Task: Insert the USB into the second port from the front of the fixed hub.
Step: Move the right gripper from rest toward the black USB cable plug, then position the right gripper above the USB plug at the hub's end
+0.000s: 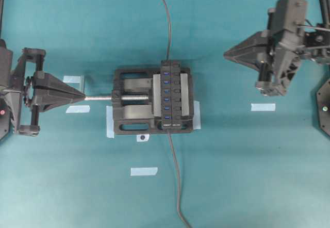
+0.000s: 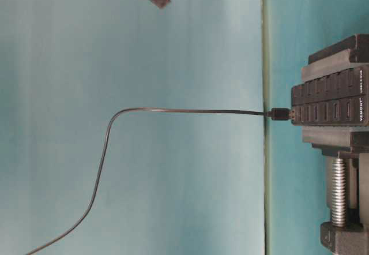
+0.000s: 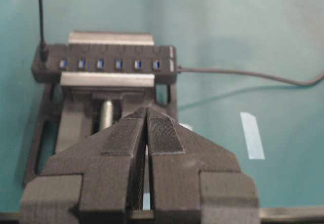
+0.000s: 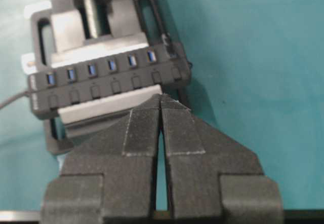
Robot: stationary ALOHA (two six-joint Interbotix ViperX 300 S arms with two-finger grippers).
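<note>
Both the left gripper (image 1: 81, 95) and right gripper (image 1: 227, 54) are pinched closed on nothing, clear of the fixed hub (image 1: 172, 95) mid-surface in the vise (image 1: 134, 103), and a USB is already in the hub's end port.

Both arms are matte black plastic. The left gripper (image 1: 82, 94) and right gripper (image 1: 225, 55) each taper to a wedge-shaped point, their fingers (image 3: 164, 135) faced with finely ribbed pads; thin cables run along the right wrist
</note>
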